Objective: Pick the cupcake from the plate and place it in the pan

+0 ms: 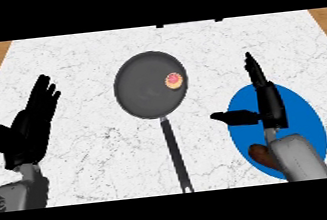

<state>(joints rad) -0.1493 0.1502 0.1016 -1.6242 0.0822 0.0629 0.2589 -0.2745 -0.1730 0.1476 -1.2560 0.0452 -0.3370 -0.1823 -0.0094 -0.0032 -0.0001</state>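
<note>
- One cupcake (174,80) inside pan (149,86), near its right wall.
- Right robot hand (265,101) over blue plate (304,117), fingers straight, empty.
- Left robot hand (27,126) open, empty, above worktop (90,155).

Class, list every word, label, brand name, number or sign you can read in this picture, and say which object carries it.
None can be read.
The pan, cupcake, blue plate and marble counter bear no writing.
A pale mark on the left forearm is too blurred to read.

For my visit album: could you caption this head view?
Cupcake sits in the pan; open right hand hovers over the blue plate, open left hand rests aside.
</note>
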